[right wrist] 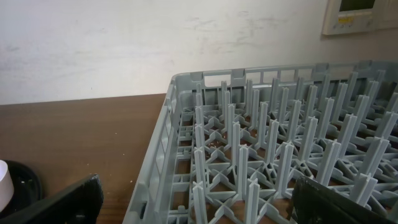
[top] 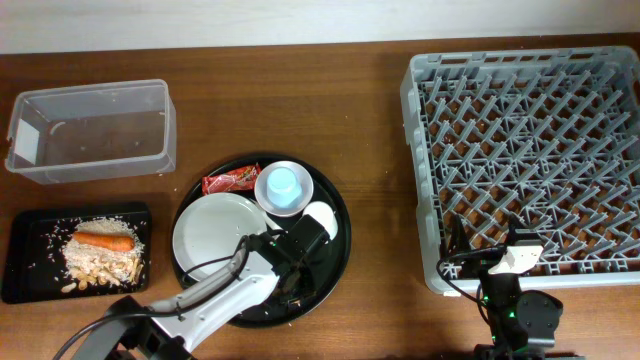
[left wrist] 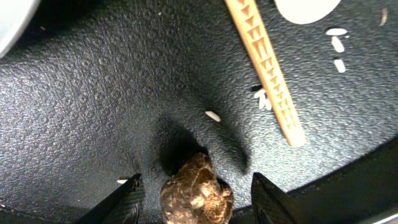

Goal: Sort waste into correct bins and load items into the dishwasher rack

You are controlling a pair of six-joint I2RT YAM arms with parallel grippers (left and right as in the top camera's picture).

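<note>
My left gripper [left wrist: 198, 202] is open low over the round black tray [top: 335, 265]. A brown food lump [left wrist: 198, 196] lies between its fingers with a gap on each side. The pale ridged fork handle [left wrist: 267, 74] and a few rice grains [left wrist: 212, 116] lie just beyond. On that tray are a white plate [top: 215, 232], a red wrapper [top: 230, 181], a light-blue cup [top: 283, 185] in a white bowl [top: 300, 200] and a small white cup [top: 320, 218]. My right gripper [right wrist: 202, 211] is open and empty at the front left corner of the grey rack [top: 530, 150].
A clear tub [top: 90, 130] stands at the back left. A flat black tray [top: 25, 255] at the front left holds rice crumbs and an orange carrot [top: 105, 240]. The rack [right wrist: 261, 155] has upright pegs and nothing in it. A wall is behind the table.
</note>
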